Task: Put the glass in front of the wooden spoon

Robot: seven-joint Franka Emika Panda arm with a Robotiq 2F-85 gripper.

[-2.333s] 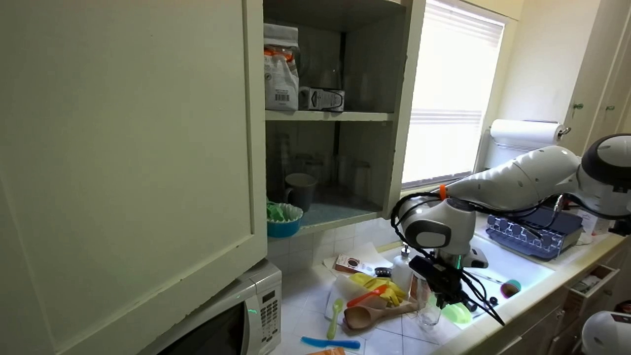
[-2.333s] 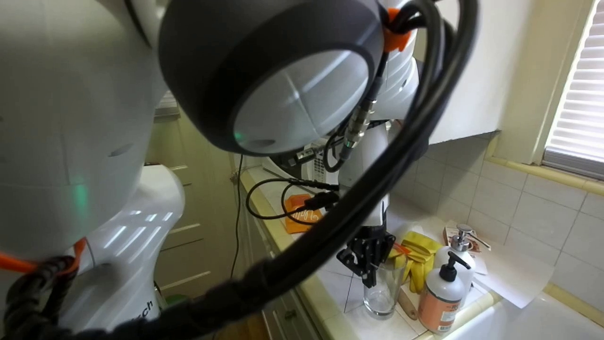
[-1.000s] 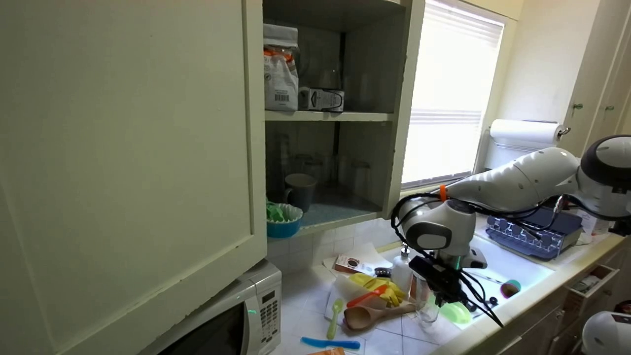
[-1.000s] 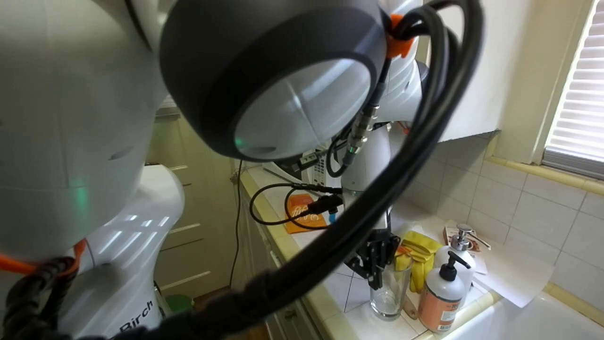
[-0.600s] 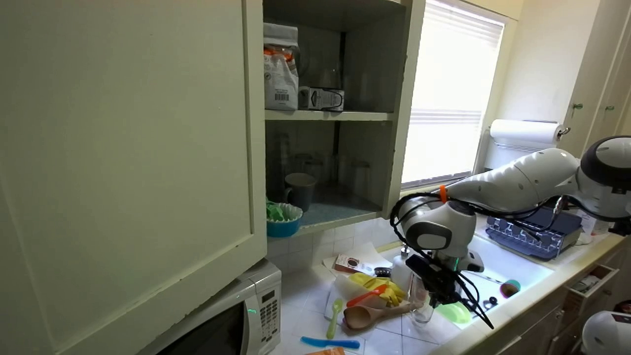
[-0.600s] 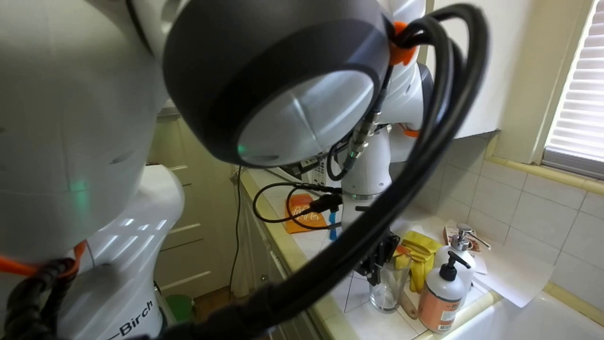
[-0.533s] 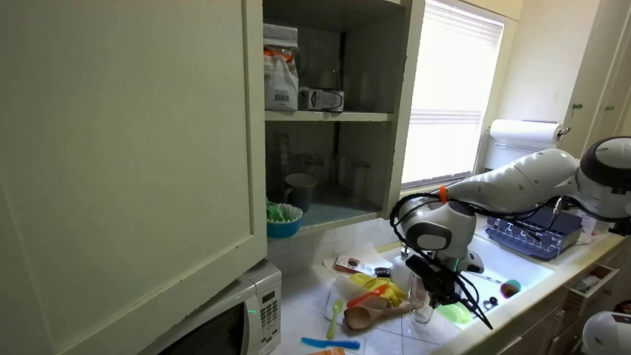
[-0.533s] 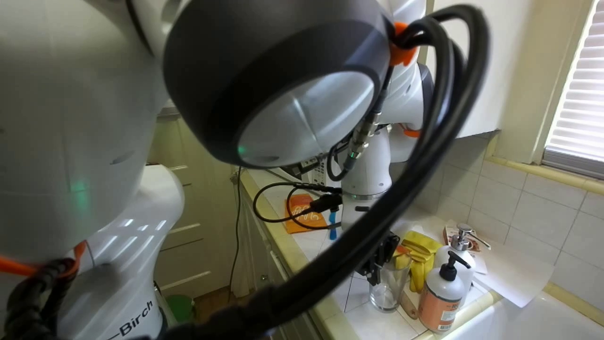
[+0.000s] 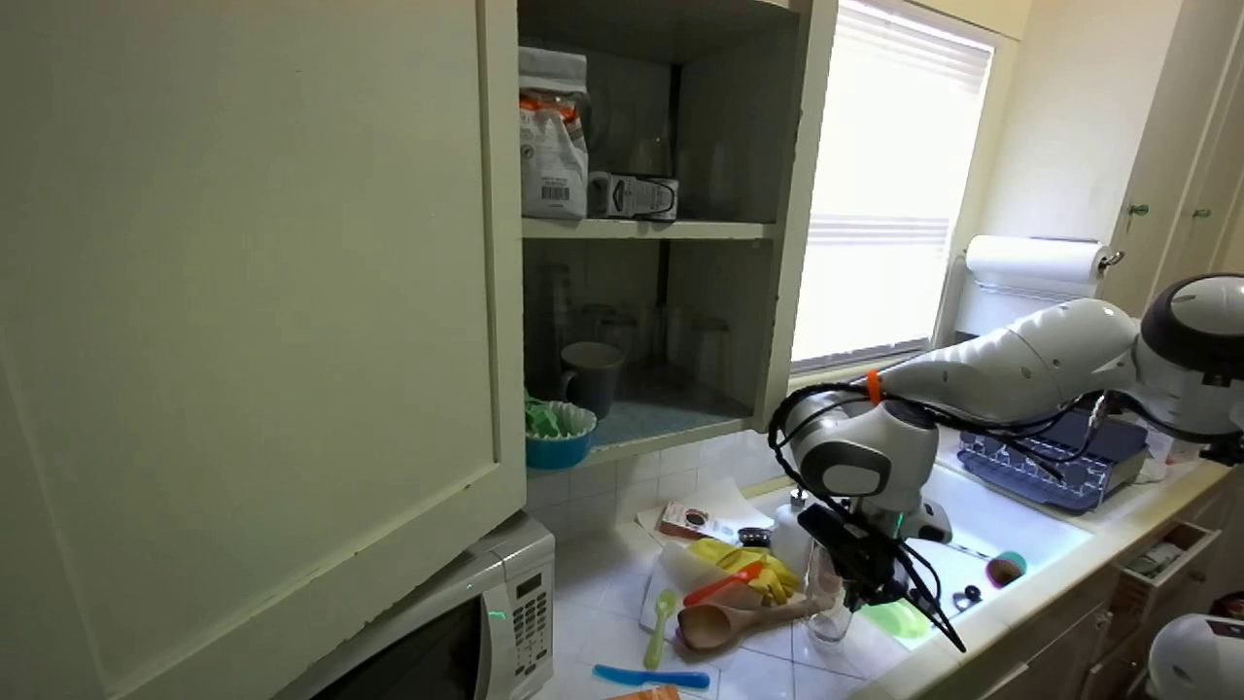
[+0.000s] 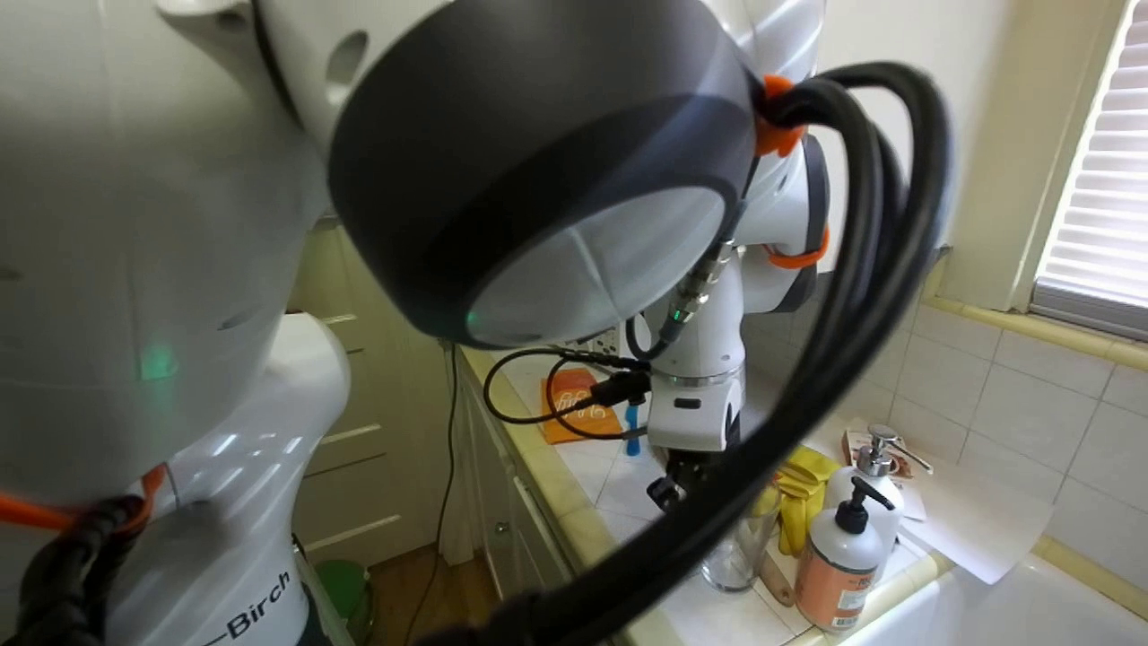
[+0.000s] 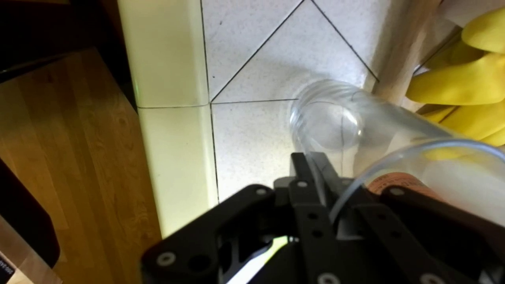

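Observation:
The clear glass point(image 9: 826, 620) is upright or slightly tilted over the counter near the end of the wooden spoon's handle. It also shows in an exterior view point(image 10: 735, 563) and in the wrist view point(image 11: 329, 118). The tan wooden spoon point(image 9: 714, 625) lies on the counter; its handle passes beside the glass in the wrist view point(image 11: 406, 59). My gripper point(image 11: 313, 157) is shut on the glass's wall, with the rim between its fingers. I cannot tell whether the base touches the tiles. The cable hides most of the gripper in an exterior view point(image 10: 668, 492).
Soap bottles point(image 10: 843, 565) stand close to the glass by the sink point(image 9: 1001, 515). Yellow gloves point(image 11: 473, 79), a red utensil point(image 9: 724, 581), a green spoon point(image 9: 661, 627) and a blue knife point(image 9: 651, 677) lie around the wooden spoon. The counter's yellow edge point(image 11: 173, 157) is near.
Over about two seconds the gripper and glass moved slightly toward the spoon. In the last half second the upper arm and its cables shifted lower, while the glass barely moved.

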